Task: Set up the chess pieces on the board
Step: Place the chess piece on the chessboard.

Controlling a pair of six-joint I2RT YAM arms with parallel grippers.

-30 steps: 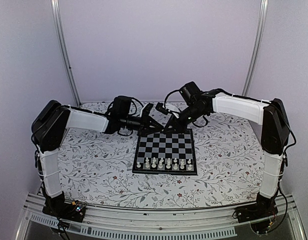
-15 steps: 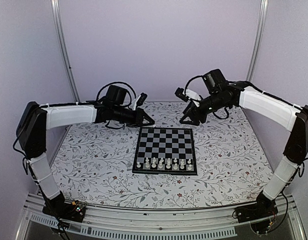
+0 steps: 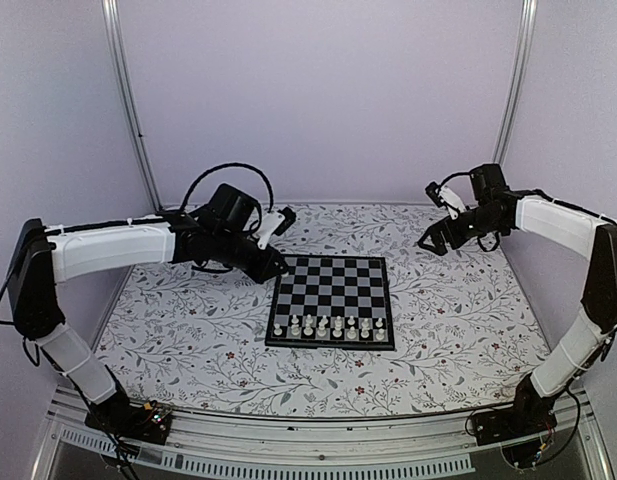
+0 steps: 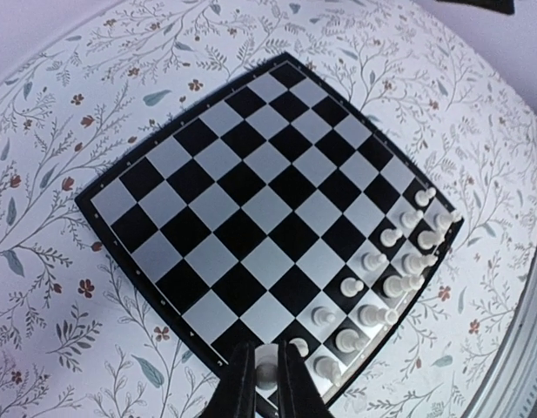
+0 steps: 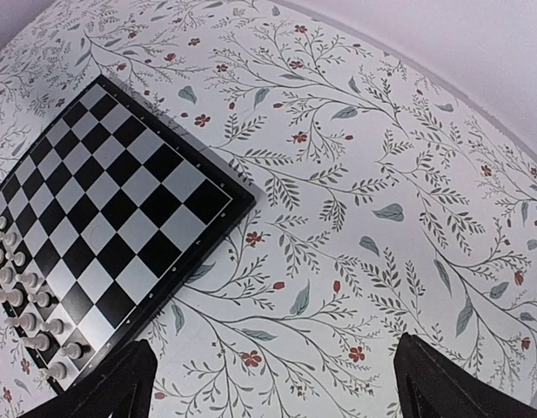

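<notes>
The black-and-white board (image 3: pixel 333 285) lies mid-table, with several white chess pieces (image 3: pixel 328 325) lined along its near edge. My left gripper (image 3: pixel 280 267) hovers by the board's far left corner. In the left wrist view its fingers (image 4: pixel 240 383) are shut on one white piece (image 4: pixel 267 374) above the board (image 4: pixel 242 192), next to the rows of pieces (image 4: pixel 399 261). My right gripper (image 3: pixel 434 240) hangs well to the right of the board, open and holding nothing. Seen from the right wrist, that gripper (image 5: pixel 272 348) is over patterned table beside the board (image 5: pixel 120 200).
The table (image 3: pixel 188 320) is covered in a floral print. Metal posts (image 3: pixel 128 100) rise at the back corners against a plain wall. The arm bases sit on the rail (image 3: pixel 308 440) at the near edge.
Both grippers were together over the board's far edge, then parted. The right one swung right and opened wide. The left one moved across to the far left corner, still shut on a piece.
</notes>
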